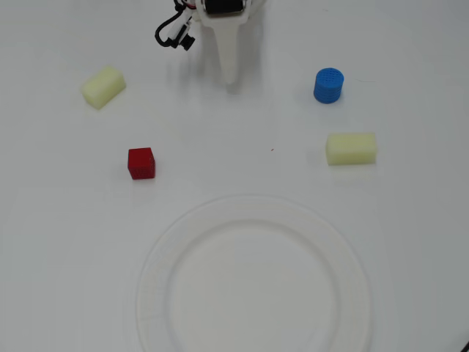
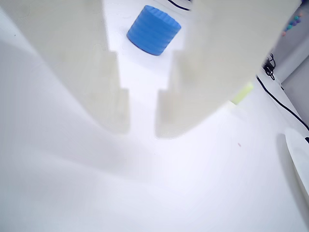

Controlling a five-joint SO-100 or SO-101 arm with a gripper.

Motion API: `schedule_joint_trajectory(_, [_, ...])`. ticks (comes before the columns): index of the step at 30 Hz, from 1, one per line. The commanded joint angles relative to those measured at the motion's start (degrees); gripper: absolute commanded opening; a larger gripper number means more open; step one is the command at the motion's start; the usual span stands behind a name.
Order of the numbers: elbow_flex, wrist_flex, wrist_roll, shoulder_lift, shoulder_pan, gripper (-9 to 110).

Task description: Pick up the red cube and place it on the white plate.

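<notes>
White arm (image 1: 229,29) at top edge, jaws slightly parted, empty

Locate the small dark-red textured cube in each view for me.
Overhead view: small dark-red textured cube left of centre, above the large white plate's rim.
Wrist view: not in it.
Shared landmark: ribbed blue cylinder, upper right overhead, top centre in the wrist view.

Prob. a lab/test bench: bare white table (image 1: 410,242), loose black cables (image 2: 282,104), small practice blocks.
</notes>
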Motion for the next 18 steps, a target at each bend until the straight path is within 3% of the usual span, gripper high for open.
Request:
schedule_joint_trajectory(1, [0.35,-0.62,0.09,0.35,-0.26,0])
schedule_joint_trajectory(18, [-2.37,-2.55,2.29,0.26,3.96,0])
